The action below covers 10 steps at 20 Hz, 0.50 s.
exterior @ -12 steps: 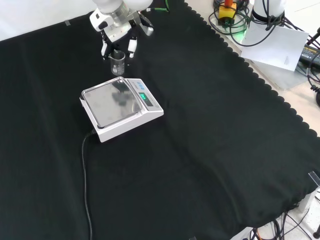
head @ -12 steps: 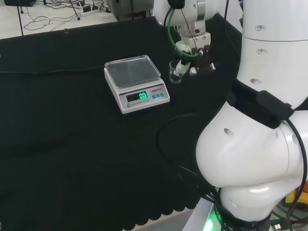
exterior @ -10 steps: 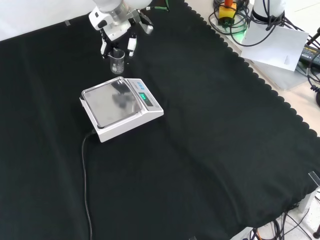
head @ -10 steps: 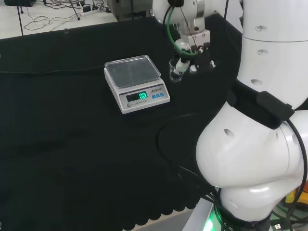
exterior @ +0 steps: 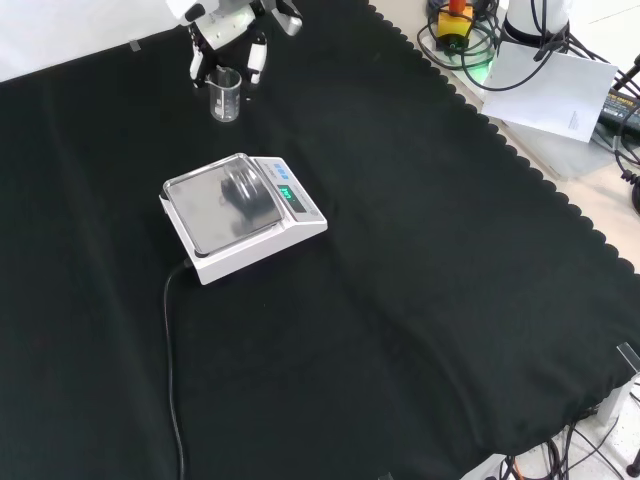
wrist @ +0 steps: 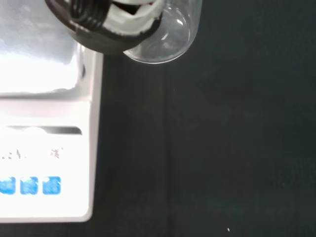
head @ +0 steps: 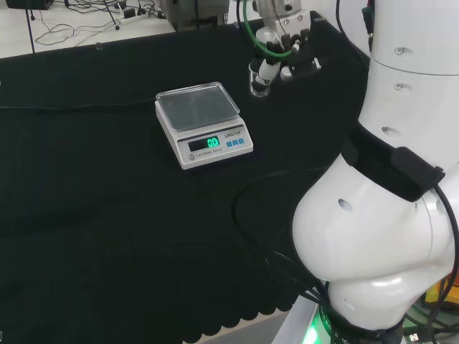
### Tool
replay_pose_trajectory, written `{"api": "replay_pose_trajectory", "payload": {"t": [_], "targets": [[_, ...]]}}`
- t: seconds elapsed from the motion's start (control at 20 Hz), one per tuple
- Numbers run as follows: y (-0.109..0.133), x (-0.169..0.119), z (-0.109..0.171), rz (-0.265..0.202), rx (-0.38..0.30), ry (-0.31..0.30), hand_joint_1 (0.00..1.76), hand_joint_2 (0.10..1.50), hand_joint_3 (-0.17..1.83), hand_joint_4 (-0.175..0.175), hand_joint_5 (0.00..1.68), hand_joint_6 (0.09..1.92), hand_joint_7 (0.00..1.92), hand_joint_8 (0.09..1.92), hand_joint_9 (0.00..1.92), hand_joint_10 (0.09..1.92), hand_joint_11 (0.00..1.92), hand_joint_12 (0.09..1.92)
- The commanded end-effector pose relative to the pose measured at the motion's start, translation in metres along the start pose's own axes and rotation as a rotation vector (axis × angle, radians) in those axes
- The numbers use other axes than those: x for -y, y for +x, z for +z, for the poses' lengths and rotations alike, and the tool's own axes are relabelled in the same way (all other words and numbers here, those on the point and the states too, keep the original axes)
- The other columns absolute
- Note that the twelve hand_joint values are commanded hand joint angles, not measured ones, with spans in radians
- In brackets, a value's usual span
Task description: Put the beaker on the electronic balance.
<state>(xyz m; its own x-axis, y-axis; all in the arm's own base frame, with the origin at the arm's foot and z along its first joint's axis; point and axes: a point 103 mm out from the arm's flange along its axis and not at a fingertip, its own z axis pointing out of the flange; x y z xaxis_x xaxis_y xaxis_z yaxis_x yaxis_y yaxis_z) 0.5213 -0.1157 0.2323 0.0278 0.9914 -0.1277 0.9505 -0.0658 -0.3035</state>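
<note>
A small clear glass beaker (head: 259,79) (exterior: 225,96) (wrist: 165,37) hangs in the air, pinched between the fingers of the black and white hand (head: 282,54) (exterior: 228,40). The wrist view has a dark ribbed finger (wrist: 98,24) lying against the beaker's wall. The white electronic balance (head: 202,125) (exterior: 240,217) (wrist: 44,143) stands on the black cloth with its steel pan bare and its green display lit. In the head view the beaker is to the right of the pan and above its level; in the front view it is beyond the balance.
The balance's black cable (exterior: 172,370) runs over the cloth towards the front edge in the front view. The arm's big white links (head: 387,179) stand at the right of the head view. Cables and papers (exterior: 545,75) lie past the cloth's scalloped edge.
The hand has risen with the beaker in it, lifting it higher above the cloth. The balance has stayed in place.
</note>
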Motion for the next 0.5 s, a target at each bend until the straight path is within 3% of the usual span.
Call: {"api": "replay_pose_trajectory", "payload": {"t": [0.05, 0.5], "targets": [[0.022, -0.010, -0.018, -0.069, -0.038, 0.012, 1.12, 1.02, 0.11, -0.031, 1.08, 0.87, 1.30, 0.50, 1.46, 0.32, 1.38, 0.67], [0.077, -0.029, -0.015, -0.218, -0.079, 0.020, 1.12, 1.01, 0.12, -0.035, 1.08, 0.87, 1.30, 0.50, 1.46, 0.31, 1.38, 0.67]]}}
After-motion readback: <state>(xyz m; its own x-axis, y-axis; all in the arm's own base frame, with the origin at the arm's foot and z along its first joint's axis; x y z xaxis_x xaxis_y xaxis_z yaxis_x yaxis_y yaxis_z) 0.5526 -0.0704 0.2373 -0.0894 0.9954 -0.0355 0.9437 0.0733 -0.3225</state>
